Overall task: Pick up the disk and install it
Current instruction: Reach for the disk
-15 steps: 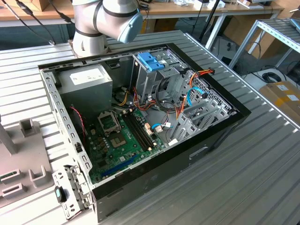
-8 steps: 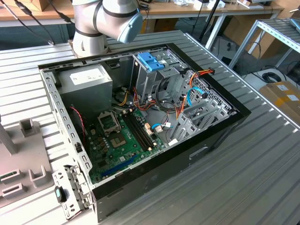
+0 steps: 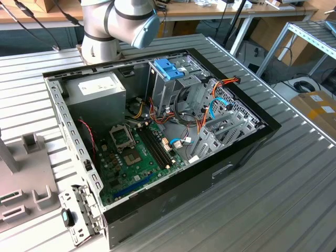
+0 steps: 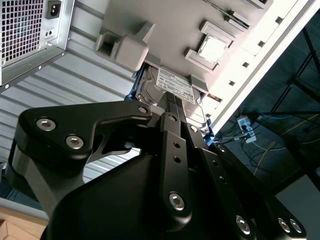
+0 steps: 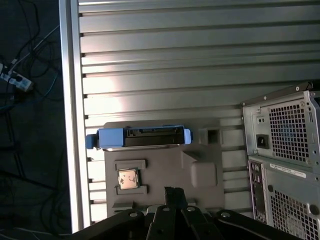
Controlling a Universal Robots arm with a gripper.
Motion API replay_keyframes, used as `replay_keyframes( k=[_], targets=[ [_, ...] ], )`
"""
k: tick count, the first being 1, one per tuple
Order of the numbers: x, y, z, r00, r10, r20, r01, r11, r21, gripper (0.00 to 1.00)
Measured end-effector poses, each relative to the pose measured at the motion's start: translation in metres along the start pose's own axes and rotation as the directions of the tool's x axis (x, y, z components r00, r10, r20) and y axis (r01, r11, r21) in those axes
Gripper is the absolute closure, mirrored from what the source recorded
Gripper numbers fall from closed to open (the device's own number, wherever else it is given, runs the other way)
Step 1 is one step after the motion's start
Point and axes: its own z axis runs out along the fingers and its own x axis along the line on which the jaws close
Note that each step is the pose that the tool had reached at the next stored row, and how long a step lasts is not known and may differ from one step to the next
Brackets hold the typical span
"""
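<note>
On the ribbed metal table, beside the computer case, a grey holder carries the disk on edge, just beyond the gripper, pinched together on nothing, which half hides it in the second wrist view.

Open computer case on table

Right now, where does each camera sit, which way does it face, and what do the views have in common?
Exterior view: off the arm, looking down into the open computer case; the arm's grey joint shows beyond it.
First wrist view: on the arm, looking down at the disk at the grey fixture edge; the pincer shows.
Second wrist view: on the arm, looking along the pincer at the disk.
Shared: both wrist views show disk, grey fixture and pincer.
</note>
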Motion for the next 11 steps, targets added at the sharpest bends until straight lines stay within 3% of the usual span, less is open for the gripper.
replay_keyframes(
  k=[6,11],
  targets=[
    [0.0088,-0.0007,-0.0003,1.0000,0.000,0.0000,0.000,1.0000,0.0000,0.90],
    [0.0099,-0.0007,-0.0003,1.0000,0.000,0.0000,0.000,1.0000,0.0000,0.90]
  ],
)
